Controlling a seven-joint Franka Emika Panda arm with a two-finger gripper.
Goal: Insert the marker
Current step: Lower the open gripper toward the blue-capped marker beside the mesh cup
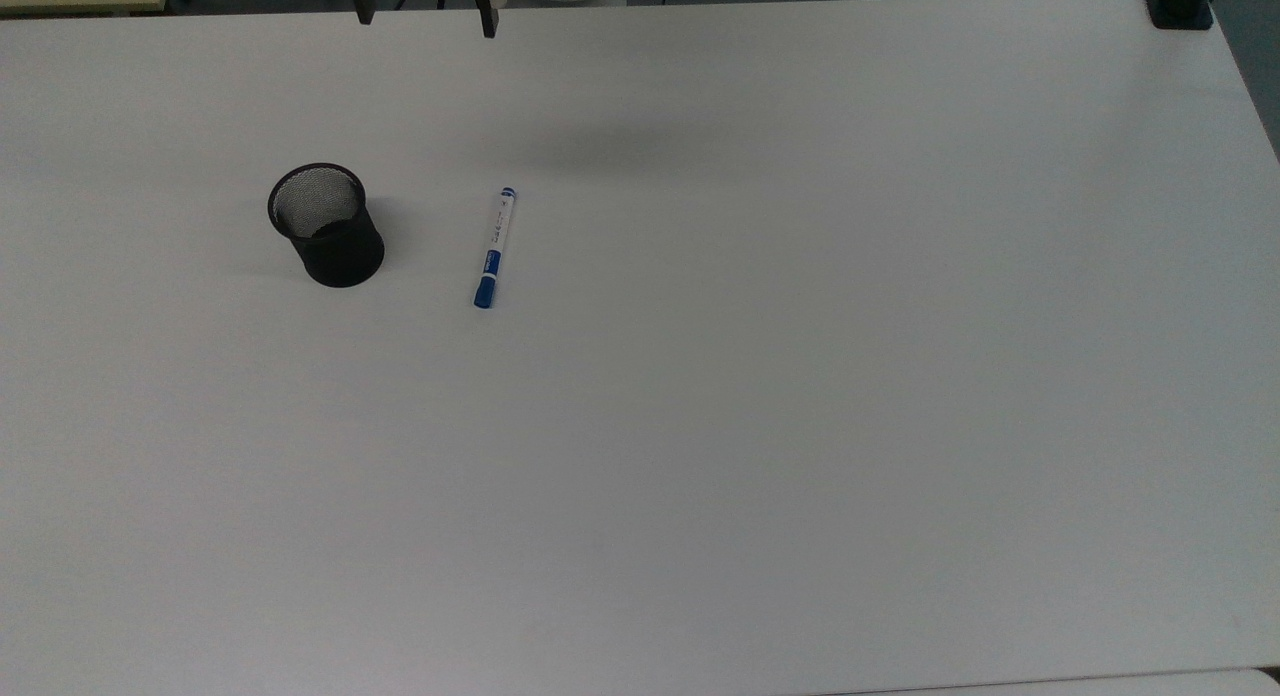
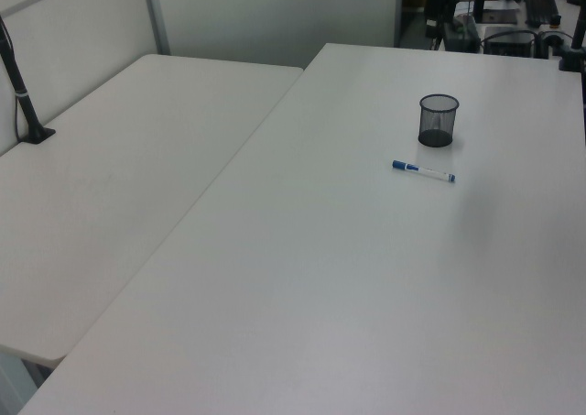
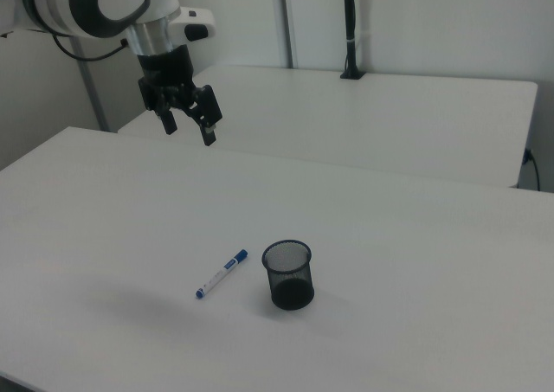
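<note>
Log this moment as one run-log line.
gripper: open, raised above table, empty | marker: flat on table, beside mesh cup, not touching | mesh cup: upright | insertion: not started

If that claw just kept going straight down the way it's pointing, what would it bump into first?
Probably bare table. The open gripper points down, away from the marker and the mesh cup, though depth is hard to judge.

A robotics lab, probably inside an office: the Franka arm point(image 3: 95, 3) is mounted over a wide white surface point(image 1: 700, 426), camera poles point(image 3: 349, 28) are clamped at a second white table point(image 2: 119, 168) beside that surface, and partition panels point(image 3: 415, 20) stand behind it.
</note>
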